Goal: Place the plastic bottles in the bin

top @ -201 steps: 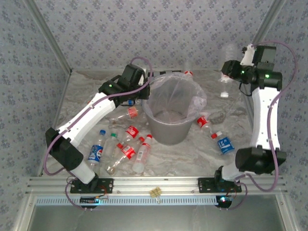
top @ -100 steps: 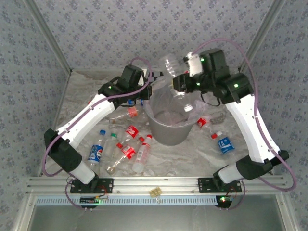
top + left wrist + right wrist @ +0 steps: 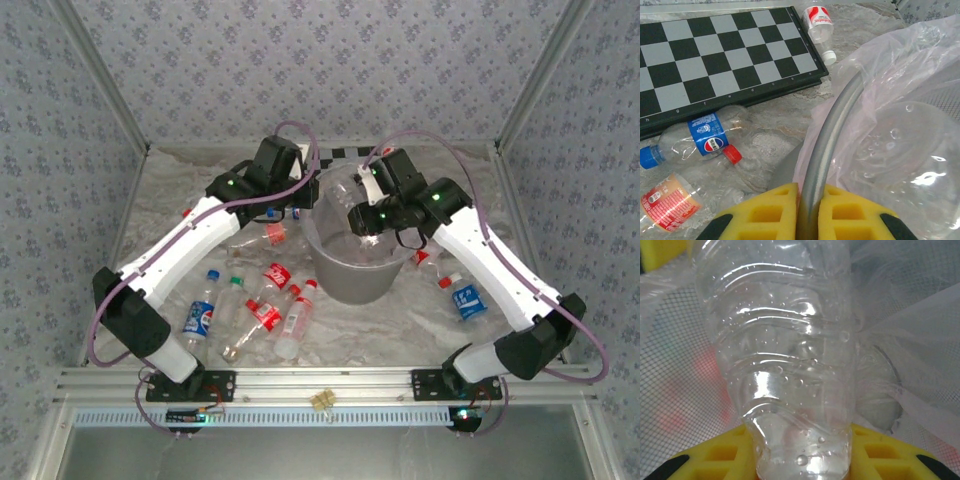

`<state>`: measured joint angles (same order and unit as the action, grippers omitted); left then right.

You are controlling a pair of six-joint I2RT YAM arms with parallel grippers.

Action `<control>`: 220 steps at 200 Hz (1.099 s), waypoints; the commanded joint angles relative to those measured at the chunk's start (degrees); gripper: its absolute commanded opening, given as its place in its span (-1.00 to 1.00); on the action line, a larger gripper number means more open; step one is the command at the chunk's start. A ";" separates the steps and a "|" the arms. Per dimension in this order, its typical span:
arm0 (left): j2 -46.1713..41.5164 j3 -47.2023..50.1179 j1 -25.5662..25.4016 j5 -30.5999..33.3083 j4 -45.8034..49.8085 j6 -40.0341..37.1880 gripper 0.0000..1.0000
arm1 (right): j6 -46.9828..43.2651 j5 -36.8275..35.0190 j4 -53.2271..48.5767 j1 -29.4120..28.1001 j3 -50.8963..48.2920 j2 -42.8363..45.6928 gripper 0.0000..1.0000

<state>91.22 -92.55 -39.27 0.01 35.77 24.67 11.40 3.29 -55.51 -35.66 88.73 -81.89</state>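
A Pepsi roundel sits on the blue label of a clear bottle [image 3: 710, 142] lying beside the checkerboard [image 3: 715, 60]. The board's near border carries tiny letters, too small to read. The red-labelled bottle [image 3: 818, 17] shows white lettering I can't make out.

White arms [image 3: 190, 235], black joints [image 3: 275, 160], purple cables [image 3: 297, 127], yellow fingers [image 3: 765, 210].

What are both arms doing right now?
Left gripper shut on the bin rim. Right gripper holds a clear bottle over the bin. More bottles lying on the table around it.
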 commanded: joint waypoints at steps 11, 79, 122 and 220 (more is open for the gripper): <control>2.03 -1.93 0.42 3.30 -2.25 0.12 -1.00 | 0.91 -1.06 -2.72 -0.29 -2.89 -1.27 -0.13; 2.82 -2.81 0.46 3.77 -1.69 -0.91 -1.00 | -1.50 -0.50 -6.49 -0.69 4.77 1.01 0.47; 3.16 -3.09 0.44 3.85 -1.63 -1.55 -1.00 | -1.86 -3.62 -12.57 0.97 12.20 5.96 0.58; 3.27 -3.60 0.67 3.68 -1.76 -1.75 -1.00 | 7.69 4.30 -17.53 44.69 -3.70 19.56 0.77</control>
<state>93.06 -94.80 -39.24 0.89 37.08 24.49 14.55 2.11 -69.21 3.38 90.67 -64.25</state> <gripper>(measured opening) 0.130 0.871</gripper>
